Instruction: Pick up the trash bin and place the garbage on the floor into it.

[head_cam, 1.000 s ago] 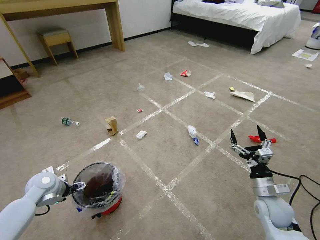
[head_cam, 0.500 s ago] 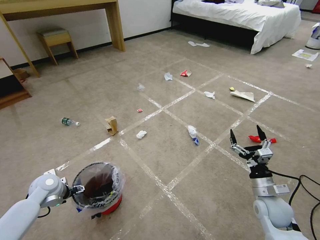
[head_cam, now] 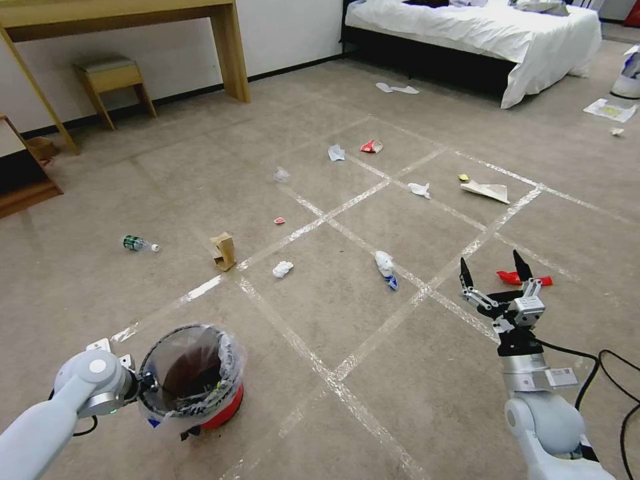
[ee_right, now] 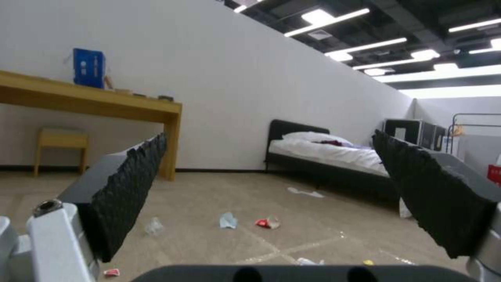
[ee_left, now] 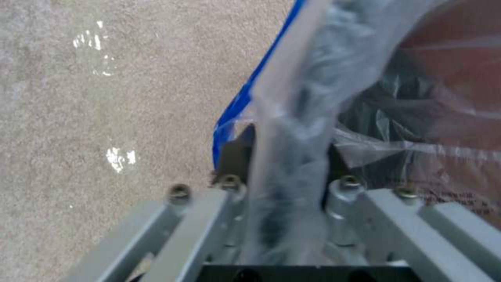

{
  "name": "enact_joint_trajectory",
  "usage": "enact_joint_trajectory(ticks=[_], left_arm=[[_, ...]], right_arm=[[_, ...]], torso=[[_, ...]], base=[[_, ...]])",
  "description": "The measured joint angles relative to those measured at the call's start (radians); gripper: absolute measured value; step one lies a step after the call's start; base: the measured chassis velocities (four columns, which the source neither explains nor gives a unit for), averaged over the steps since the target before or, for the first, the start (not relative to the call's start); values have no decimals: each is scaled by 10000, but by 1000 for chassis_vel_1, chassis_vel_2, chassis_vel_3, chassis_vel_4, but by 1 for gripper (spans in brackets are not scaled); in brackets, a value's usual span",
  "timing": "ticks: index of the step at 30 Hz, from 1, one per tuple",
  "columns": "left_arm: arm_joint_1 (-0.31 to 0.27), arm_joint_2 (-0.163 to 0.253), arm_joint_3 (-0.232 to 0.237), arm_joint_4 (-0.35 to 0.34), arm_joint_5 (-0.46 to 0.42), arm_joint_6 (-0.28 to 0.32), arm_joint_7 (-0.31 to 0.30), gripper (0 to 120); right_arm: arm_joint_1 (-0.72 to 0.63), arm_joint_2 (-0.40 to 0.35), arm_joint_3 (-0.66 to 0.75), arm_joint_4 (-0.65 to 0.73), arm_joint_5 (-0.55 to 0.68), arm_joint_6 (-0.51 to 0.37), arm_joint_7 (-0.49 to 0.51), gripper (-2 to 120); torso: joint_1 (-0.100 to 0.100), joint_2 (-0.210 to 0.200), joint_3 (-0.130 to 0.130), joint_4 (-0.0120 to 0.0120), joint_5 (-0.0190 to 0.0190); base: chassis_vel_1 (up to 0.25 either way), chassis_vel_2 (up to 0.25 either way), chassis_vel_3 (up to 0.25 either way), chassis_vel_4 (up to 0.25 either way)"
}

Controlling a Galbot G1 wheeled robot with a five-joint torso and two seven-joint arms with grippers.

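Note:
The trash bin point(head_cam: 193, 377), red below and lined with a clear bag, stands on the floor point(head_cam: 413, 387) at the near left. My left gripper point(head_cam: 148, 385) is shut on its rim; in the left wrist view the fingers point(ee_left: 235, 156) clamp the bagged rim point(ee_left: 292, 129) between them. My right gripper point(head_cam: 495, 272) hangs open and empty at the near right, beside a red wrapper point(head_cam: 512, 278). Garbage lies scattered: a small bottle point(head_cam: 140, 244), a brown paper bag point(head_cam: 224, 251), a white tissue point(head_cam: 283, 269), a white-blue wrapper point(head_cam: 385, 265) and a red-white cup point(head_cam: 371, 146).
A wooden desk point(head_cam: 227, 47) and a stool point(head_cam: 110, 80) stand at the back left, and a bed point(head_cam: 480, 33) at the back right. A white bin point(head_cam: 627, 73) sits at the right edge. A black cable point(head_cam: 610, 373) trails by my right arm.
My left gripper has drawn slightly back to the left, and the bin has shifted a little with it. The right arm has not moved.

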Motion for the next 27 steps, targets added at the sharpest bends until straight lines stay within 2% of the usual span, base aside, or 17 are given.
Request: enact_joint_trajectory(ticks=[1,3,5,14,16,19,21,22,24,25,27], left_arm=[[0,0,0,0,0,0,0,16],[143,0,-67,-128,24,0,60,4],[207,-1,-118,-190,26,0,84,0],[736,179,-582,-703,71,-2,181,0],[1059,225,-900,-1040,-17,-2,176,0],[1260,237,-1085,-1243,-86,-2,162,0],[1708,224,-1637,-1758,-348,0,59,0],[1708,224,-1637,-1758,-348,0,59,0],[2024,131,-2231,-2103,-706,1,-124,0],[2024,131,-2231,-2103,-706,1,-124,0],[2316,61,-2837,-2493,-1016,-16,-271,0]], right_arm=[[0,0,0,0,0,0,0,100],[39,0,-23,-26,-6,-24,28,100],[53,1,-30,-30,-6,-33,40,100],[111,43,-113,-53,89,-54,58,99],[118,87,-148,-53,256,-41,122,100],[123,103,-157,-51,275,-27,152,100],[126,126,-160,-30,278,-2,279,100],[126,126,-160,-30,278,-2,279,100],[127,192,-159,-20,281,84,374,100],[127,192,-159,-20,281,84,374,100],[105,310,-136,-8,272,160,388,100]], torso=[[0,0,0,0,0],[-1,0,0,0,-1],[0,0,0,1,-1],[0,0,0,3,0],[0,0,0,-1,1],[0,0,0,0,1],[0,0,0,2,0],[0,0,0,2,0],[0,0,0,-1,0],[0,0,0,-1,0],[0,-1,0,3,1]], base=[[0,0,0,0],[0,0,0,0],[0,0,0,0],[0,0,0,0],[0,0,0,0],[0,0,0,0],[0,0,0,0],[0,0,0,0],[0,0,0,0],[0,0,0,0],[0,0,0,0]])
